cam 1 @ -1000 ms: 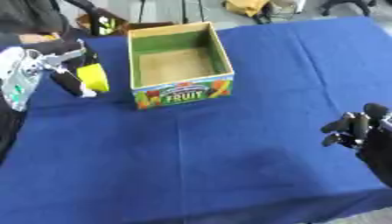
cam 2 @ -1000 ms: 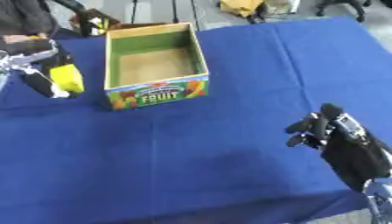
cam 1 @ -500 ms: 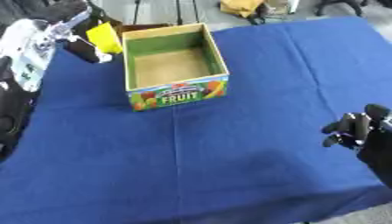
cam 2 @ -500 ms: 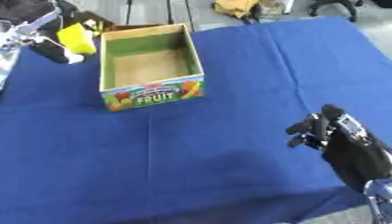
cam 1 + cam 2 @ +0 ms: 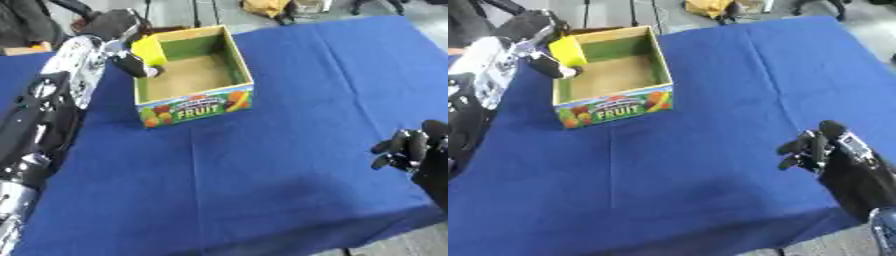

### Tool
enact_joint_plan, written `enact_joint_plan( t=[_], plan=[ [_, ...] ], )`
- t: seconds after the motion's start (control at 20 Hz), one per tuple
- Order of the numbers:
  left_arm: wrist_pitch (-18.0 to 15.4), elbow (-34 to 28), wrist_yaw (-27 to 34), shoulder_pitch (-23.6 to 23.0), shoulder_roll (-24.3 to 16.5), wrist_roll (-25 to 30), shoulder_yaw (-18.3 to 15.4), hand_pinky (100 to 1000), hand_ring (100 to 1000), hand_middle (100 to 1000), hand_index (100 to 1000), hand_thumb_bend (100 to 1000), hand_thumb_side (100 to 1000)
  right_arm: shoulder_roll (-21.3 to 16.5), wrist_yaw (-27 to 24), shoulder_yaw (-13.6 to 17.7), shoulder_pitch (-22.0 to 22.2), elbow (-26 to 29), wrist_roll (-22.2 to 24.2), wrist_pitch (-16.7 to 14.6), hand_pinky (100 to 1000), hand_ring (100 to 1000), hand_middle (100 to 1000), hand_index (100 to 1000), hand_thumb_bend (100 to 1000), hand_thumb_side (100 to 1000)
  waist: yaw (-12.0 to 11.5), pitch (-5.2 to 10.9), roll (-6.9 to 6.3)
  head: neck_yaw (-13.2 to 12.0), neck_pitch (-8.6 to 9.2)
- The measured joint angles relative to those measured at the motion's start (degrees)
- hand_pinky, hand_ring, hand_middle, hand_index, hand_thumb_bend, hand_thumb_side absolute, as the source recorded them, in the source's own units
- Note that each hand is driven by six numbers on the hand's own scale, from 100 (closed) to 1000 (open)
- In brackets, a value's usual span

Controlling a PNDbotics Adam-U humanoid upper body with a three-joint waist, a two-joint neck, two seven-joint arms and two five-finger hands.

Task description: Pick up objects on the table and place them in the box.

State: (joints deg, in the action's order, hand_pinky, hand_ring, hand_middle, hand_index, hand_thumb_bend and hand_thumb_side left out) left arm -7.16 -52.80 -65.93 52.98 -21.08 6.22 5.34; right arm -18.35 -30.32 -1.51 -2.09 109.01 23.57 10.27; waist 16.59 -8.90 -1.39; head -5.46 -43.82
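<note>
Yellow obj (image 5: 149,49) pinched in left hand (image 5: 118,31), over box (image 5: 223,55) left edge.

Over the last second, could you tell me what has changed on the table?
The left hand, holding the yellow object, has lifted it from beside the box up over the box's left rim. The box stayed put; the right hand remains idle at lower right.

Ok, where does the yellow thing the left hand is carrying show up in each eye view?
Left eye view: the yellow object is in the upper left, held in the left hand over the box's left wall near the far corner.
Right eye view: it sits upper left too, nearer the picture's left edge.
Shared landmark: the FRUIT label on the front of the box.
</note>
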Motion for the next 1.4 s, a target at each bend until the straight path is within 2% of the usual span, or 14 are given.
enact_joint_plan(
  t=[0.15, 0.25, 0.3, 0.4, 0.45, 0.55, 0.6, 0.75, 0.8, 0.85, 1.0, 1.2, 1.25, 1.4],
  plan=[
    [-0.9, 1.3, -1.3, -0.2, 0.8, -0.8, 0.0, 582, 534, 510, 688, 372, 336, 0.0, 0.0, 0.0, 0.0, 0.0, 0.0, 0.0, 566, 655, 474, 388, 100, 628, 0.3, -0.18, 0.03, -0.1, 0.0],
    [-2.0, 1.7, -1.6, -0.5, 1.4, -0.8, 0.1, 612, 586, 562, 720, 484, 490, 0.0, 0.0, -0.1, 0.0, 0.0, 0.1, -0.1, 566, 655, 474, 388, 100, 627, 0.3, -0.22, 0.02, -0.2, 0.0],
    [-2.6, 1.8, -1.6, -0.6, 1.6, -0.7, 0.2, 654, 643, 623, 758, 548, 582, 0.0, 0.0, -0.2, 0.0, 0.0, 0.1, -0.1, 566, 655, 474, 388, 100, 627, 0.3, -0.22, 0.02, -0.2, 0.0],
    [-4.1, 1.7, -1.4, -0.7, 2.1, -0.3, 0.6, 698, 720, 709, 817, 638, 708, 0.0, 0.0, -0.3, 0.0, 0.0, 0.1, -0.1, 566, 655, 474, 388, 100, 627, 0.3, -0.22, 0.0, -0.2, 0.0],
    [-4.8, 1.4, -1.1, -0.8, 2.3, -0.2, 0.9, 725, 763, 748, 841, 714, 793, 0.0, 0.0, -0.3, 0.0, 0.0, 0.1, -0.1, 566, 655, 474, 388, 100, 627, 0.2, -0.22, 0.0, -0.2, 0.0],
    [-6.0, 0.7, -0.2, -1.2, 2.6, -0.4, 1.3, 754, 804, 787, 855, 801, 890, 0.0, 0.0, -0.3, 0.0, 0.0, 0.1, -0.1, 566, 655, 474, 388, 100, 627, 0.1, -0.2, 0.02, -0.2, 0.0],
    [-6.5, 0.3, 0.3, -1.3, 2.6, -0.5, 1.6, 767, 819, 801, 862, 817, 919, 0.0, 0.0, -0.3, 0.0, 0.0, 0.1, -0.1, 566, 655, 474, 388, 100, 627, 0.0, -0.18, 0.03, -0.2, 0.0],
    [-7.3, -1.6, 3.1, -2.0, 2.6, -1.5, 2.2, 788, 837, 805, 862, 812, 943, 0.0, 0.0, -0.3, 0.0, 0.0, 0.1, -0.1, 566, 655, 474, 388, 100, 628, -0.4, 0.13, 0.11, 0.0, 0.0],
    [-7.3, -2.5, 4.4, -2.2, 2.6, -2.1, 2.3, 790, 836, 803, 858, 799, 1000, 0.0, 0.0, -0.3, 0.0, 0.0, 0.1, -0.1, 566, 655, 474, 388, 100, 620, -0.6, 0.16, 0.13, 0.0, 0.0],
    [-7.2, -3.6, 6.0, -2.5, 2.6, -2.9, 2.5, 787, 832, 792, 852, 796, 935, 0.0, 0.0, -0.3, 0.1, 0.0, 0.1, -0.1, 566, 655, 474, 388, 100, 627, -0.8, 0.16, 0.18, 0.1, 0.0],
    [-6.5, -8.1, 12.7, -3.7, 2.5, -5.4, 3.1, 767, 804, 753, 821, 767, 908, 0.0, 0.0, -0.3, 0.1, 0.0, 0.0, 0.0, 566, 655, 474, 388, 100, 628, -1.4, 0.45, 0.45, 0.4, 0.0],
    [-4.6, -14.8, 22.4, -5.5, 1.2, -6.7, 4.0, 767, 804, 753, 821, 767, 908, 0.0, 0.0, -0.2, 0.1, 0.0, -0.1, 0.0, 566, 655, 474, 388, 100, 628, -1.8, 0.6, 0.45, 0.8, 0.0],
    [-4.1, -15.8, 23.8, -5.6, 1.0, -6.6, 4.2, 699, 717, 645, 739, 655, 840, 0.0, 0.0, -0.2, 0.1, 0.0, -0.2, 0.1, 566, 655, 473, 388, 100, 628, -1.8, 0.61, 0.45, 0.8, 0.0],
    [-4.1, -19.0, 26.9, -7.8, 1.3, -7.1, 3.5, 682, 688, 613, 721, 605, 845, 0.1, 0.0, 0.2, 0.7, 0.0, -0.4, -0.1, 566, 654, 473, 388, 100, 628, -4.4, 0.95, 0.85, 2.0, 0.0]
  ],
)
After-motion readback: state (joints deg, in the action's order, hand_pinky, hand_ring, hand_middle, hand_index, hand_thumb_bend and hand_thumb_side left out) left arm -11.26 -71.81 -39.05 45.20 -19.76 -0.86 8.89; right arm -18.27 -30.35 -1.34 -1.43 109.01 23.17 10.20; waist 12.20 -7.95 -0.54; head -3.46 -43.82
